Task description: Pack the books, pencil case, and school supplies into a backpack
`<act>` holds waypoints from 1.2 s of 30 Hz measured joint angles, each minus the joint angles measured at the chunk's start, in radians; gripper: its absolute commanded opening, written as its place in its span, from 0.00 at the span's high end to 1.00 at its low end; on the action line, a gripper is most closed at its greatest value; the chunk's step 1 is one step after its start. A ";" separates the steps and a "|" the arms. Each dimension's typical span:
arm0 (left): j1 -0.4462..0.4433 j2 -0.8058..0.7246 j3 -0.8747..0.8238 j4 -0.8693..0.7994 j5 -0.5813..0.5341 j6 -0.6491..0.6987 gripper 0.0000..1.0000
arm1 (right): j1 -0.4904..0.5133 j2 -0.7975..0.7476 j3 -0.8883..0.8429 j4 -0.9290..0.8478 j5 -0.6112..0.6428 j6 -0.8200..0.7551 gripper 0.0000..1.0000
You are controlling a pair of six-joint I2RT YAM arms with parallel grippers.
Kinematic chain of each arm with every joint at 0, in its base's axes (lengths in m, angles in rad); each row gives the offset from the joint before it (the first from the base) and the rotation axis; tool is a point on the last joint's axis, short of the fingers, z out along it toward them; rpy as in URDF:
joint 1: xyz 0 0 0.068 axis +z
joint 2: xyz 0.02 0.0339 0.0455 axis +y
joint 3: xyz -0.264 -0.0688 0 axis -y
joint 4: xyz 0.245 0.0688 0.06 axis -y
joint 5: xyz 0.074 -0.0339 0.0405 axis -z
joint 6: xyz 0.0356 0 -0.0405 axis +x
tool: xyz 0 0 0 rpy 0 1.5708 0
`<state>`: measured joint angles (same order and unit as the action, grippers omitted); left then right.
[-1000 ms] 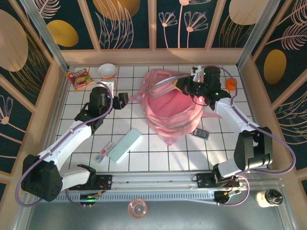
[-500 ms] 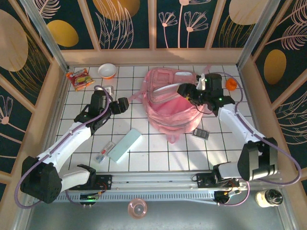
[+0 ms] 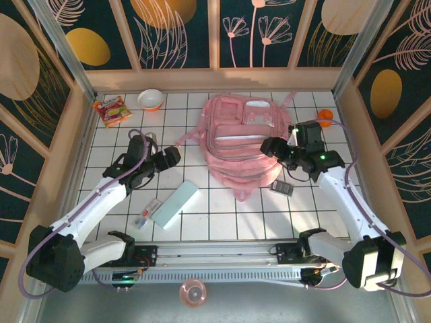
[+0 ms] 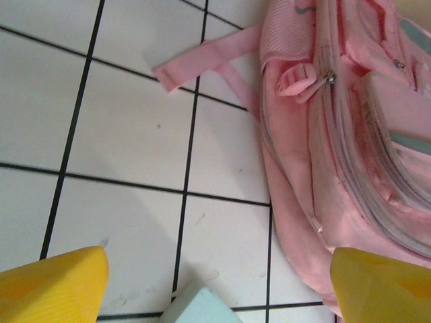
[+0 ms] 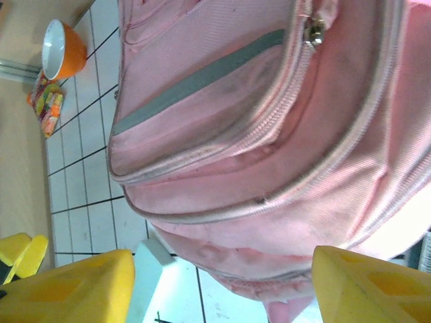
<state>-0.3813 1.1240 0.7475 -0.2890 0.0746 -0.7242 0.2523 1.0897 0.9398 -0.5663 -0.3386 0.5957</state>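
The pink backpack (image 3: 239, 138) lies flat mid-table, zip pockets up; it also shows in the left wrist view (image 4: 343, 134) and the right wrist view (image 5: 269, 134). My left gripper (image 3: 169, 156) (image 4: 215, 289) stands open just left of it, over bare tile. At the bag's right edge my right gripper (image 3: 272, 147) (image 5: 222, 286) is open, nothing between its yellow fingers (image 5: 67, 286). The mint pencil case (image 3: 175, 204) (image 4: 202, 306) lies on the tiles in front of the bag, the clear packet (image 3: 147, 211) beside it. A dark grey calculator (image 3: 282, 187) sits right of the bag. The books are hidden.
A snack packet (image 3: 112, 110) and an orange bowl (image 3: 150, 99) sit at the back left. A small orange object (image 3: 325, 117) is at the back right. A loose pink strap (image 4: 202, 57) trails left of the bag. Wooden walls ring the table.
The right gripper has opened and drawn back to the right. The backpack, bunched up before, has dropped flat. The left gripper has opened wider and shifted toward the front.
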 measured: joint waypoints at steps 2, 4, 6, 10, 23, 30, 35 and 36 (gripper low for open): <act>0.000 -0.016 -0.016 -0.011 0.001 -0.023 0.15 | 0.001 -0.021 0.000 -0.031 0.015 -0.006 0.30; 0.000 -0.032 -0.030 -0.029 0.003 -0.043 0.15 | 0.005 -0.040 0.000 -0.058 0.031 -0.008 0.30; 0.000 -0.044 -0.040 -0.048 0.005 -0.056 0.15 | 0.012 -0.056 -0.003 -0.076 0.043 -0.010 0.30; 0.000 -0.049 -0.055 -0.076 0.027 -0.084 0.15 | 0.032 -0.085 -0.014 -0.103 0.058 -0.006 0.30; 0.000 -0.069 -0.141 -0.130 0.098 -0.149 0.15 | 0.237 -0.117 -0.102 -0.095 0.077 0.116 0.31; 0.000 -0.118 -0.134 -0.182 0.109 -0.246 0.17 | 0.246 -0.117 -0.105 -0.073 0.089 0.145 0.31; 0.000 -0.208 -0.196 -0.180 0.126 -0.341 0.19 | 0.254 -0.150 -0.117 -0.056 0.106 0.163 0.31; 0.000 -0.219 -0.206 -0.180 0.127 -0.352 0.19 | 0.256 -0.161 -0.126 -0.052 0.107 0.170 0.31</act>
<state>-0.3813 0.9054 0.5411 -0.4686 0.2020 -1.0767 0.5083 0.9287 0.8135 -0.6186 -0.2317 0.7654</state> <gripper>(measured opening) 0.816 0.692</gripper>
